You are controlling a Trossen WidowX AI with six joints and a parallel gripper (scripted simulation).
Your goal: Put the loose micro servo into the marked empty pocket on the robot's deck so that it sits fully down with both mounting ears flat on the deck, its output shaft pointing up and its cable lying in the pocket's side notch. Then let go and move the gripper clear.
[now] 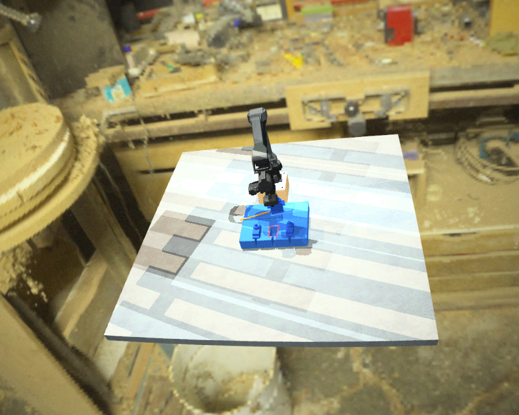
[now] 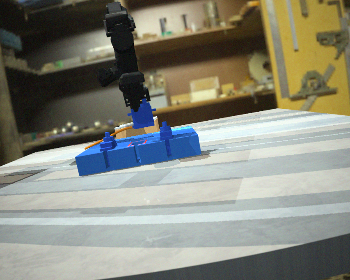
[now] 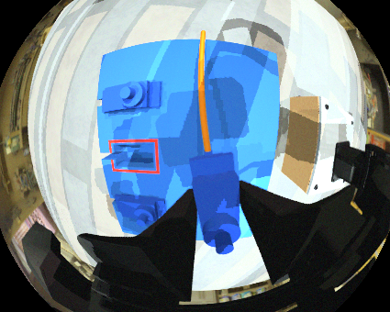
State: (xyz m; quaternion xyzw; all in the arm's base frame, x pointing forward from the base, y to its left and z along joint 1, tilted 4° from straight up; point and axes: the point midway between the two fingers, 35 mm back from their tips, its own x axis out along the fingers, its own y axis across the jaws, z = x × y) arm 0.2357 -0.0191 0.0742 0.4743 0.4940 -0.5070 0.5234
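Note:
My gripper is shut on the loose micro servo and holds it above the rear part of the blue deck. The servo is upright, with its output shaft pointing up. Its orange cable runs out sideways over the deck, toward the left in the top and exterior views. The empty pocket, marked with a red outline, is at the deck's front edge, its side notch opening through the front wall. The fingertips are partly hidden in the top view.
Two seated servos flank the pocket, one on the left and one on the right. A tan block with a white top stands behind the deck, by the arm's base.

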